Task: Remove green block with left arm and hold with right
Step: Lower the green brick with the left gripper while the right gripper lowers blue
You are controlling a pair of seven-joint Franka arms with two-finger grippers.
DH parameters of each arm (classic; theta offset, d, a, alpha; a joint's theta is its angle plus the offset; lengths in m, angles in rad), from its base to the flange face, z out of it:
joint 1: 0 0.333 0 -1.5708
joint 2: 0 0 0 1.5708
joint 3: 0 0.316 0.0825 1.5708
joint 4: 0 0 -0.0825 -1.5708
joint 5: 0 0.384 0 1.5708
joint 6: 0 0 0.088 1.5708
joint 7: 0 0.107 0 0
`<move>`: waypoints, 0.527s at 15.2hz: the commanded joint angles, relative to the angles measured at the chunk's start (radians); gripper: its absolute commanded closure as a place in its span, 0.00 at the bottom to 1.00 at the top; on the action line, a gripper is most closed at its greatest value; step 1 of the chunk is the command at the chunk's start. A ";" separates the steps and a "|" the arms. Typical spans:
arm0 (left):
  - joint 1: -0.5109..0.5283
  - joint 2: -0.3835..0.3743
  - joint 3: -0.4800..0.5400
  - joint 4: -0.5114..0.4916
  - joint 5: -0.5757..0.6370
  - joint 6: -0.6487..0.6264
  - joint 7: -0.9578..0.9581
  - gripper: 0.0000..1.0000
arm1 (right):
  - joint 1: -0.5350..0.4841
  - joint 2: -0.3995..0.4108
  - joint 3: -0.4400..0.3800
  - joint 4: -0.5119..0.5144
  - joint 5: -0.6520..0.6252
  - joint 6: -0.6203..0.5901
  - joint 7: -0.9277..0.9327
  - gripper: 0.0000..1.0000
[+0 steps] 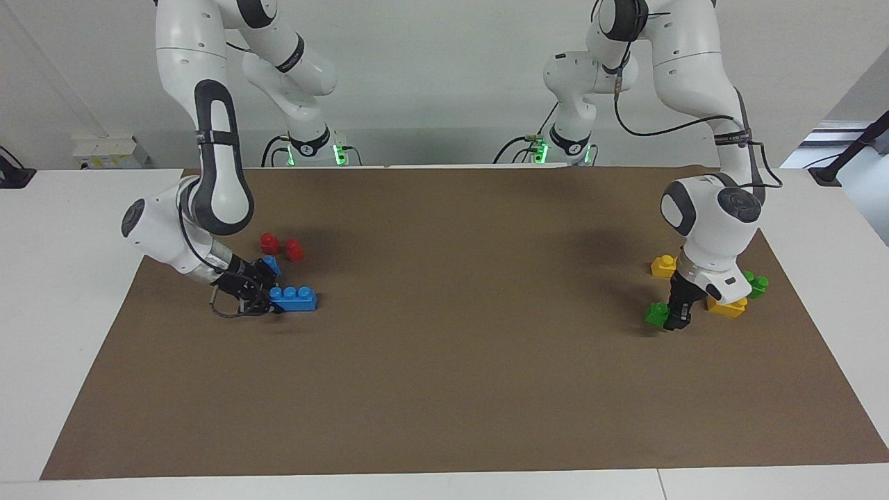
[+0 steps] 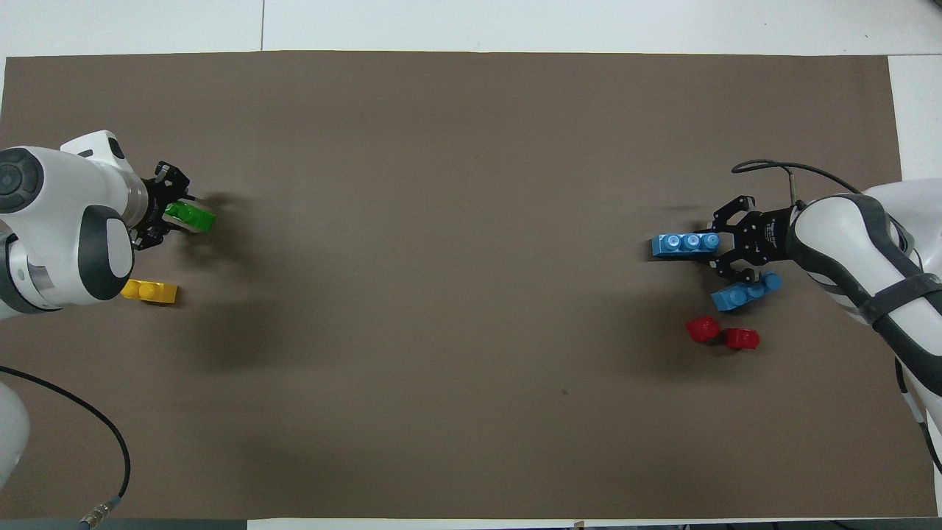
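Observation:
My left gripper (image 1: 677, 314) (image 2: 165, 213) is low over the mat at the left arm's end, opening around one end of a green block (image 1: 655, 314) (image 2: 190, 216). I cannot tell whether the block touches the mat. A second green block (image 1: 755, 283) lies beside a yellow brick (image 1: 726, 305), partly covered by the left arm's wrist; the overhead view hides both under the arm. My right gripper (image 1: 258, 295) (image 2: 720, 243) is at the right arm's end of the mat. Its fingers are opening around the end of a blue three-stud brick (image 1: 294, 298) (image 2: 684, 243) that lies on the mat.
Another yellow brick (image 1: 664, 265) (image 2: 149, 291) lies nearer to the robots than the left gripper. A second blue brick (image 1: 271, 264) (image 2: 745, 293) and two red pieces (image 1: 281, 246) (image 2: 721, 333) lie close to the right gripper. A brown mat (image 1: 444, 347) covers the table.

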 commanded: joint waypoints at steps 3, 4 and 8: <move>0.007 -0.025 -0.015 0.042 -0.010 -0.017 0.037 0.00 | -0.017 -0.005 0.006 0.049 -0.063 -0.055 -0.014 0.02; 0.006 -0.045 -0.016 0.049 -0.010 -0.040 0.038 0.00 | -0.018 -0.006 0.004 0.064 -0.096 -0.068 -0.014 0.02; -0.015 -0.108 -0.018 0.104 -0.007 -0.193 0.096 0.00 | -0.015 -0.039 0.004 0.152 -0.236 -0.189 -0.026 0.01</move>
